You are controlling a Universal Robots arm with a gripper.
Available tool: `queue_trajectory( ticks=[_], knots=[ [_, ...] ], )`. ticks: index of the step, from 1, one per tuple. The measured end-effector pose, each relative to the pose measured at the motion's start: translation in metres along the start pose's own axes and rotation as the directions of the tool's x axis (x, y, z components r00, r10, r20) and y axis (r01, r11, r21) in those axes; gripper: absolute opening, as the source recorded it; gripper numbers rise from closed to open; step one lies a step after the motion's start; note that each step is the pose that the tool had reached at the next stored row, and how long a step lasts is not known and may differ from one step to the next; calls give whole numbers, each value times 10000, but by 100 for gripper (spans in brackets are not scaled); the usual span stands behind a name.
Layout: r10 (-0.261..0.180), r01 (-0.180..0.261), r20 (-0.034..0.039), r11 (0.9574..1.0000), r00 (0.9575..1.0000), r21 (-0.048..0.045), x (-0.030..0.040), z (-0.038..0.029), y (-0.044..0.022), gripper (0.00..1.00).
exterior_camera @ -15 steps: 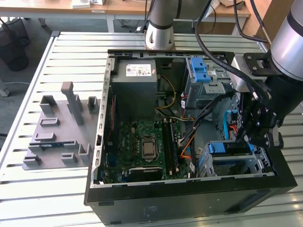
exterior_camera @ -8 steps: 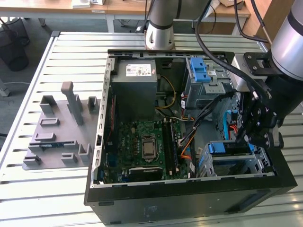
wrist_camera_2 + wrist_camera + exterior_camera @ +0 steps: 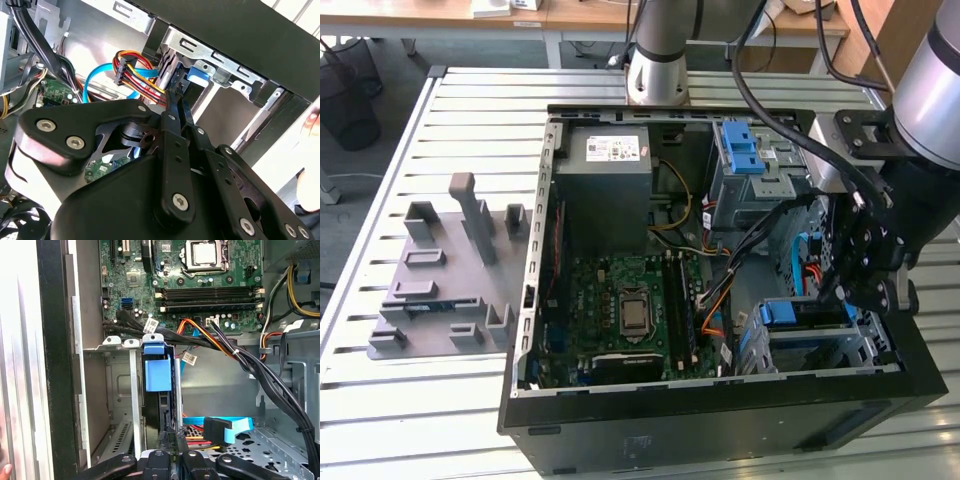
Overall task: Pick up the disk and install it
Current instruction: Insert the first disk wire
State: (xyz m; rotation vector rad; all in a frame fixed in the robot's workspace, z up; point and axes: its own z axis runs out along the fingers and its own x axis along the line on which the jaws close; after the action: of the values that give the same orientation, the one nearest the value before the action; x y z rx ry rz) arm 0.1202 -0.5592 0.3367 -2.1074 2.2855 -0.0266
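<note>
The disk stands on edge in the drive bay at the front right of the open computer case, with its blue carrier tab facing the motherboard. In the first wrist view its dark edge runs from that tab down to my fingertips. My gripper is over the end of the disk away from the tab. Its fingers are drawn close together on the disk's thin edge. In the first wrist view, the gripper sits in line with the bay slot.
Bundles of black, orange and yellow cables and a light-blue data cable run beside the bay. A second blue-latched drive cage and the grey power supply box sit at the back. A grey parts fixture lies at the exterior view's left.
</note>
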Motion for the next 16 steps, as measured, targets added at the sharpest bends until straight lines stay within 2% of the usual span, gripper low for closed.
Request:
queue_trajectory(
  ticks=[10, 16],
  knots=[
    [189, -189, -6, 9998, 9998, -9, 7, 22, -5, 16],
    [260, -260, -15, 9996, 9997, -79, 12, 20, -9, 16]
  ],
)
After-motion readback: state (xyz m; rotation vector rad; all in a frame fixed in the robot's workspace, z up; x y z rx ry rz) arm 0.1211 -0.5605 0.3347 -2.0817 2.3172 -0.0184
